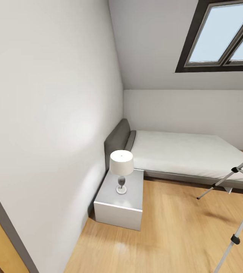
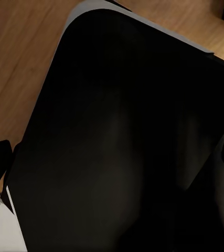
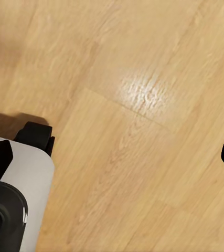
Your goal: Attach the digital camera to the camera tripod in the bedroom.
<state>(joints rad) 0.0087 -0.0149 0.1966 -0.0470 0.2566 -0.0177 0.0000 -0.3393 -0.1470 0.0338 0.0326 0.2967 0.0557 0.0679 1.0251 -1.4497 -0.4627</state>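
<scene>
The right end effector point(image 3: 112, 157) seemingly gapes wide, holding nothing, and the left end effector point(image 2: 112, 157) holds the digital camera.

No text, label, brand, number or sign can be read in any of the views. A small pale mark shows on the dark rounded part point(image 3: 7, 220) at the lower left of the right wrist view, too small to read.

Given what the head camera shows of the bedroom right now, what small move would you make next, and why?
Probably turn the base and head to the right. The camera tripod shows just as silver legs cut off at the head view's right edge, past the bed, so its head is out of frame; centring it should come before any approach.
</scene>
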